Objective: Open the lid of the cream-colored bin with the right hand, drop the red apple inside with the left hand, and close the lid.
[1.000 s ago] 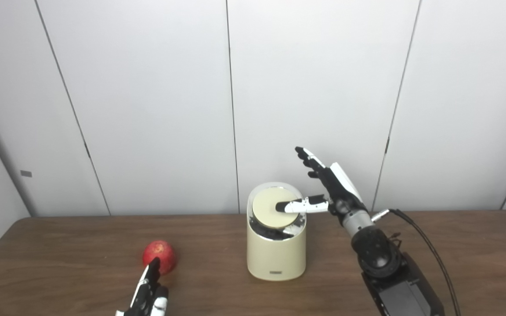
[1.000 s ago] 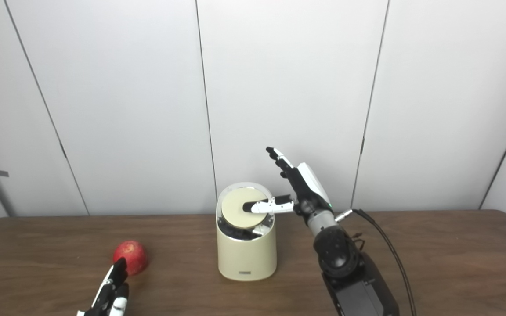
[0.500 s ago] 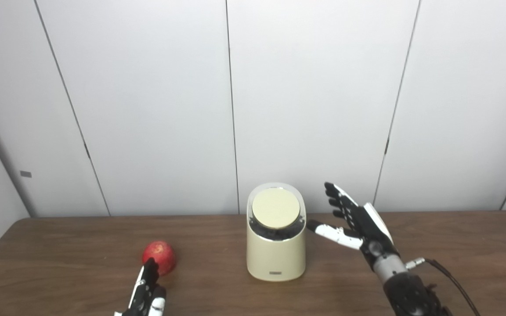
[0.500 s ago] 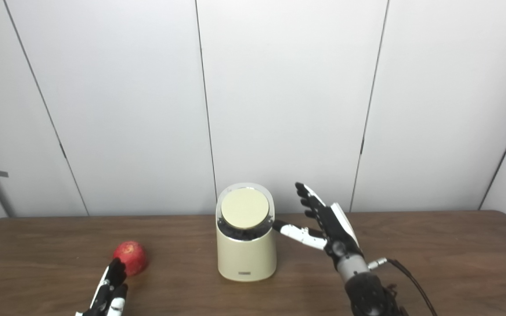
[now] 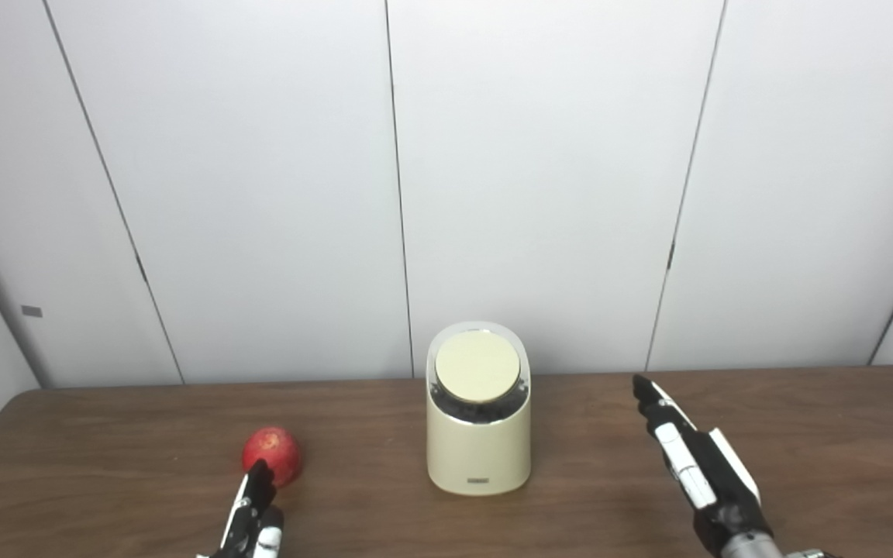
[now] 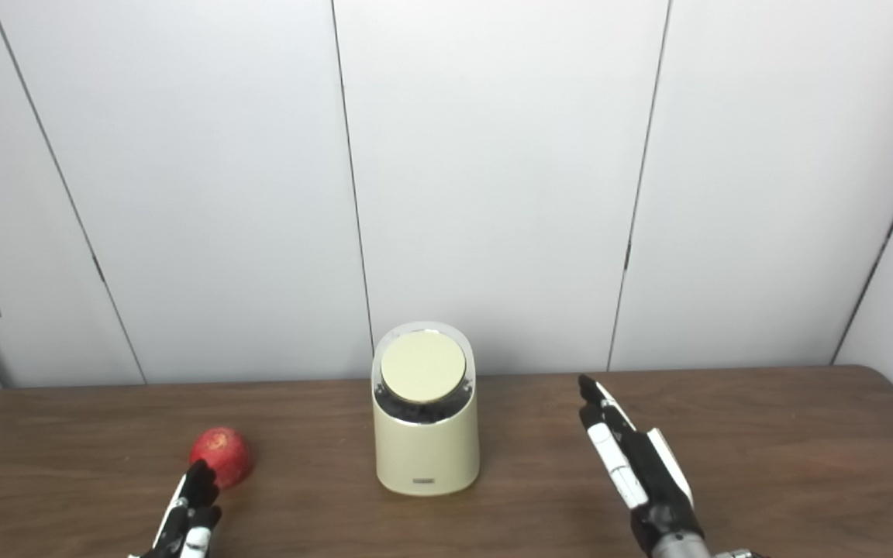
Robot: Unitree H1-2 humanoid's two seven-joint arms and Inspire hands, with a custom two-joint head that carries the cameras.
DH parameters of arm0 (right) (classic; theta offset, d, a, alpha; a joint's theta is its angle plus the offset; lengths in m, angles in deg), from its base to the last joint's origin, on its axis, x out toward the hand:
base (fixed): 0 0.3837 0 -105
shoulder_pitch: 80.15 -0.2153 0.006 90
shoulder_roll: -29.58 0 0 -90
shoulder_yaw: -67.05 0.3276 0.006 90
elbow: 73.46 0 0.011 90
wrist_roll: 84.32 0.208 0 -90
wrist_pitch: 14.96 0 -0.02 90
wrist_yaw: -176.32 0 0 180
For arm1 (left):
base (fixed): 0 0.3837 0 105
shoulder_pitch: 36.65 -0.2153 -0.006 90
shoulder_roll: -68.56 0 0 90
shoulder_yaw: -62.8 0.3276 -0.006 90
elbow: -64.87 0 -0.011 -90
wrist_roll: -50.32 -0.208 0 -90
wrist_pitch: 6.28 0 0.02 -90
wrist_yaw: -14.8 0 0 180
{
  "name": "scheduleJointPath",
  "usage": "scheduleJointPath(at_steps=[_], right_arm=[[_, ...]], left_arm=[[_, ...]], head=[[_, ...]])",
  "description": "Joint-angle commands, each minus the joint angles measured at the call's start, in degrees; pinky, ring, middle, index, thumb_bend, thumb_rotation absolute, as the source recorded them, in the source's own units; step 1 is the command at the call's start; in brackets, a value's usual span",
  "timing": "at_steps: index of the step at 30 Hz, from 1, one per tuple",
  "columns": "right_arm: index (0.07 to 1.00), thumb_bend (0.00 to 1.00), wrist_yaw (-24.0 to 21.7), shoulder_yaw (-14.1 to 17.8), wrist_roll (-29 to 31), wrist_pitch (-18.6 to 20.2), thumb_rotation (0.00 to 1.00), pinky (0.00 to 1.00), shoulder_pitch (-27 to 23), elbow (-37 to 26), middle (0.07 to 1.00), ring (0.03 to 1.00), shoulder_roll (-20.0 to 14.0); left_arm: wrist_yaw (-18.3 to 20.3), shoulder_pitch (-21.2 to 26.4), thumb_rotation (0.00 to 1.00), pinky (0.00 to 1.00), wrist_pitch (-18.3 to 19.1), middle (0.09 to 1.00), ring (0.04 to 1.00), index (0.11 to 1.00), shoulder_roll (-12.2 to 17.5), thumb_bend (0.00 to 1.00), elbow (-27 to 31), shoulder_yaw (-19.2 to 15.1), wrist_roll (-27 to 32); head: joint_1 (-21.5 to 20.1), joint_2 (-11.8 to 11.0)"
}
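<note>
Two hands wait empty, fingers apart, beside the cream-colored bin (image 5: 478, 434), its lid (image 5: 477, 367) down: left hand (image 5: 251, 515) nearly touching the red apple (image 5: 271, 455) to the bin's left, right hand (image 5: 694, 461) well right. Reopening likely wants a firm press on the lid.

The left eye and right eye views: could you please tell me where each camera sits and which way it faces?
Left eye view: on the robot's head, facing forward and down at the table and white wall; the left hand and right hand rise from the bottom edge.
Right eye view: beside it, slightly to the right, facing the same way; both hands show.
Shared: the cream-colored bin, its lid and the red apple.
</note>
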Motion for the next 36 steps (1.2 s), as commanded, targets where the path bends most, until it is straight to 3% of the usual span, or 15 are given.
scheduleJointPath(at_steps=[1, 13, 21, 36], right_arm=[[0.955, 0.57, 0.26, 0.38, 0.61, -1.39, 0.97, 1.0, -1.92, -1.38, 0.973, 0.992, 0.02], [0.954, 0.57, 0.29, -0.26, 0.17, 1.31, 0.93, 1.0, -6.08, -1.97, 0.973, 0.987, 0.49], [0.957, 0.56, 0.4, -0.32, 0.29, 1.99, 0.91, 1.0, -6.06, -2.17, 0.971, 0.985, 0.87], [0.954, 0.58, -0.12, -0.75, -0.09, 1.38, 0.94, 1.0, -7.22, -1.0, 0.966, 0.986, 0.3]], left_arm=[[0.49, -2.35, 0.68, 1.0, -0.09, 0.984, 0.995, 0.996, -0.21, 0.4, -1.35, 0.32, 0.43], [0.39, -2.02, 0.66, 1.0, -0.34, 0.975, 0.989, 0.986, -0.34, 0.41, -1.74, 0.38, 0.55], [0.71, -2.03, 0.67, 1.0, -0.4, 0.981, 0.999, 0.991, -0.14, 0.41, -1.8, 0.53, 0.7], [0.64, -1.93, 0.67, 1.0, -0.96, 0.975, 0.988, 0.978, -0.16, 0.44, -2.33, 0.39, 0.65]], head=[[-0.01, 0.06], [0.22, 0.32], [0.18, 0.33], [0.22, 0.52]])
